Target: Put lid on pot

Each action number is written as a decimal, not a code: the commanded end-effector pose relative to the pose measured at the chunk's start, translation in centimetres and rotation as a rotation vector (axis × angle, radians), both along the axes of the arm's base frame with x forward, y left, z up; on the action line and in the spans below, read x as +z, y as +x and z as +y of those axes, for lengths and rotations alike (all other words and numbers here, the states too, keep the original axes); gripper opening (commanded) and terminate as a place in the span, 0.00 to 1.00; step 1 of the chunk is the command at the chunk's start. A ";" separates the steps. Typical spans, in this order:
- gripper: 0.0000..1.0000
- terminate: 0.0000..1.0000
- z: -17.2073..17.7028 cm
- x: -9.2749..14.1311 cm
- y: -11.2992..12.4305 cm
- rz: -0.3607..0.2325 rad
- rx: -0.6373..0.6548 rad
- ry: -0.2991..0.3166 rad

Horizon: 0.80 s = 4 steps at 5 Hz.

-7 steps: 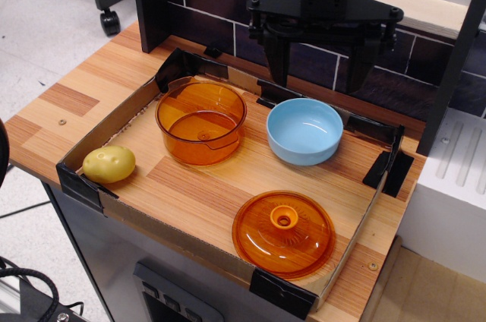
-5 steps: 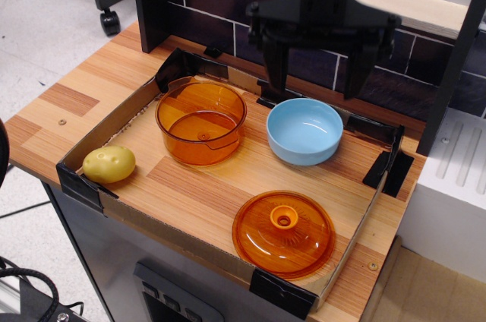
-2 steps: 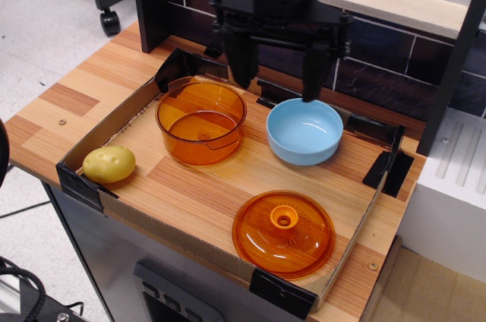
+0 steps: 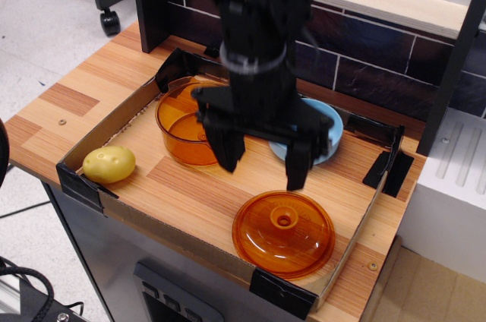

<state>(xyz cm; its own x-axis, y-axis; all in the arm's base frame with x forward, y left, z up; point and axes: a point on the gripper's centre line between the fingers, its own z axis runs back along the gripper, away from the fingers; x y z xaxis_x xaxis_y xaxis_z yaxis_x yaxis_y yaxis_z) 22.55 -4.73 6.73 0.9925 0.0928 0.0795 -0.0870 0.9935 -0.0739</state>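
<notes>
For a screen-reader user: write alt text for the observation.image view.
A black gripper, open and empty, hangs above an orange lid lying in a cardboard-edged tray. Behind it are an orange pot, a blue bowl and a potato.

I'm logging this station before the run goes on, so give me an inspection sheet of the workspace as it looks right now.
Surface: wooden table carrying a shallow cardboard tray with black taped corners.
Job's things: lid lies flat, knob up, at the tray's near right corner; pot stands uncovered at the back left, partly hidden by the arm.
Clutter: light-blue bowl right of the pot, mostly hidden; yellow potato at the tray's left end.
Grippers: gripper open, empty, above the tray between pot and lid.
Cables: nothing seen on the table.
Surroundings: dark tiled back wall; office chair wheels on the floor.
</notes>
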 end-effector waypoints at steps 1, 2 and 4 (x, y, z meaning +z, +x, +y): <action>1.00 0.00 -1.5 -1.7 0.2 -0.040 0.008 0.020; 1.00 0.00 -1.7 -3.0 0.5 -0.036 0.015 0.039; 1.00 0.00 -1.2 -4.3 0.7 -0.025 0.031 0.050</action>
